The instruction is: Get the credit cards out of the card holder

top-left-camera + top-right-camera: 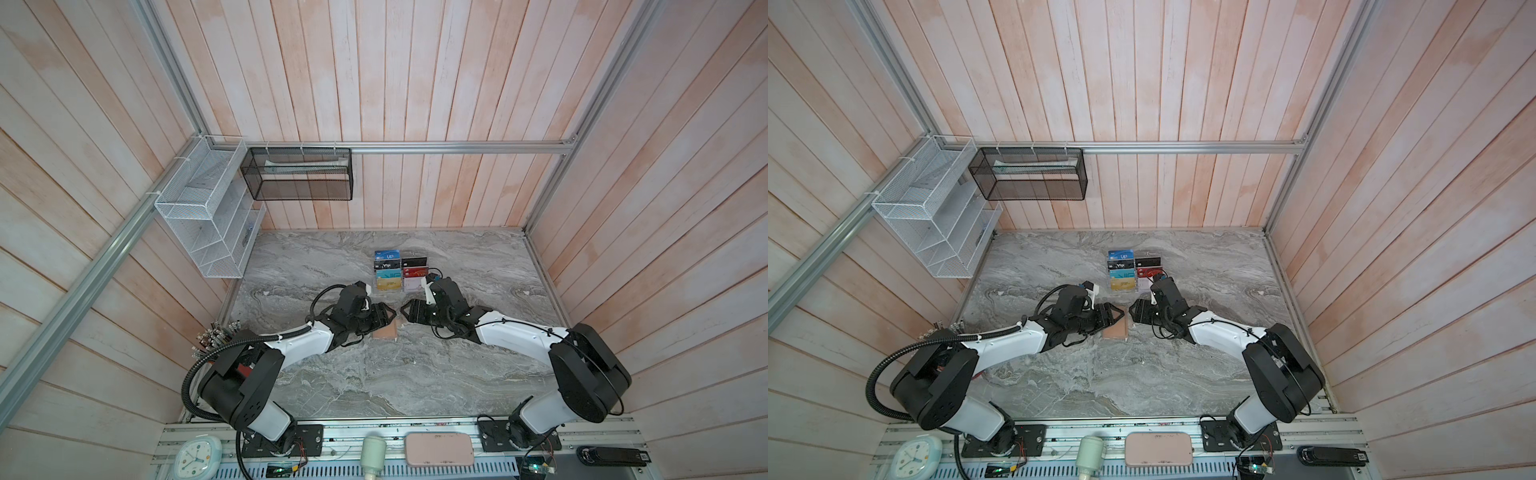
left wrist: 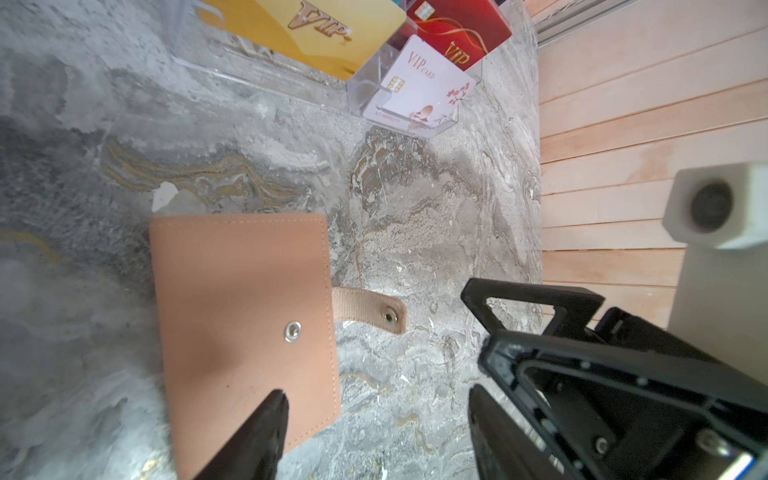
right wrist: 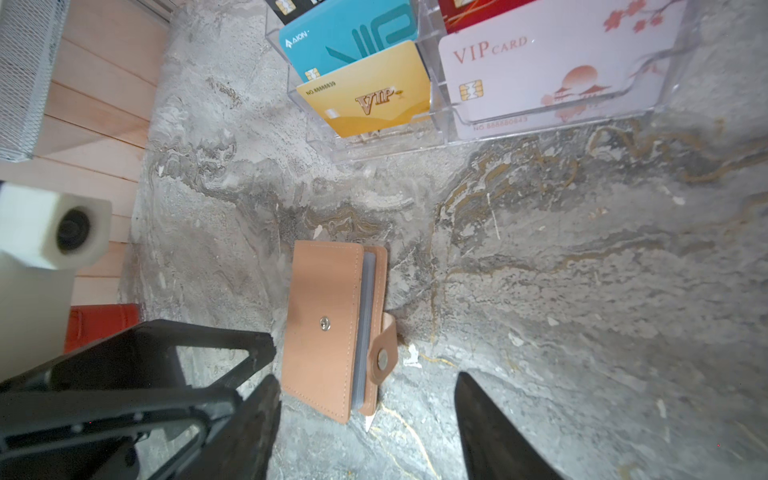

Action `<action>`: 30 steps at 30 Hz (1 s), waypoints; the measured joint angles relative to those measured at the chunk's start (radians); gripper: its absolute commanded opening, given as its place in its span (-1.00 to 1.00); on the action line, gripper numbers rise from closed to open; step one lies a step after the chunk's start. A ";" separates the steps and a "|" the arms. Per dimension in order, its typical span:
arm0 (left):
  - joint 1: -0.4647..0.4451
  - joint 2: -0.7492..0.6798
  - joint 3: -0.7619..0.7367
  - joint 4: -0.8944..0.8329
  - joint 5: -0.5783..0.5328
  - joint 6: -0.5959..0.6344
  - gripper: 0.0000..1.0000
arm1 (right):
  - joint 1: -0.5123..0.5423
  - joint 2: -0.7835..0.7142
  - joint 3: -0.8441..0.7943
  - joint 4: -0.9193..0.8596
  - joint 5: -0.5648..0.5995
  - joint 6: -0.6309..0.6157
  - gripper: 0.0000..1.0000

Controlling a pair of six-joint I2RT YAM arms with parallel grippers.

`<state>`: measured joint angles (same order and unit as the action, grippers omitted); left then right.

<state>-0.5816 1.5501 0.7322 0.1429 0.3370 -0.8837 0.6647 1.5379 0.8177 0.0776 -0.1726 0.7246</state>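
Heads up: the holder (image 2: 245,324) lies flat and folded over on the table (image 1: 374,382), right below and between your two grippers. The left gripper (image 2: 374,395) and right gripper (image 3: 365,380) are both spread wide with nothing in them. The tab (image 3: 383,357) is unsnapped and the opening edge faces your right arm, so I'd lift from there while the left pins it. Its long axis runs roughly along the fingers. You can't see the cards, only grey sleeve edges.
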 measured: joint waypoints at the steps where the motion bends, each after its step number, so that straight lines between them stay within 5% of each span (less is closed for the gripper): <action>1: 0.008 0.000 -0.008 0.007 0.005 -0.003 0.42 | 0.000 -0.001 -0.002 0.006 -0.006 0.010 0.61; 13: 0.140 -0.137 -0.082 -0.005 0.056 -0.021 1.00 | 0.032 0.011 -0.004 0.139 -0.104 0.078 0.77; 30: 0.241 -0.229 -0.193 -0.007 0.159 -0.060 1.00 | 0.113 0.100 -0.055 0.230 -0.126 0.146 0.90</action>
<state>-0.3408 1.3209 0.5396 0.1360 0.4961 -0.9440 0.7776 1.6375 0.7631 0.3077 -0.2985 0.8711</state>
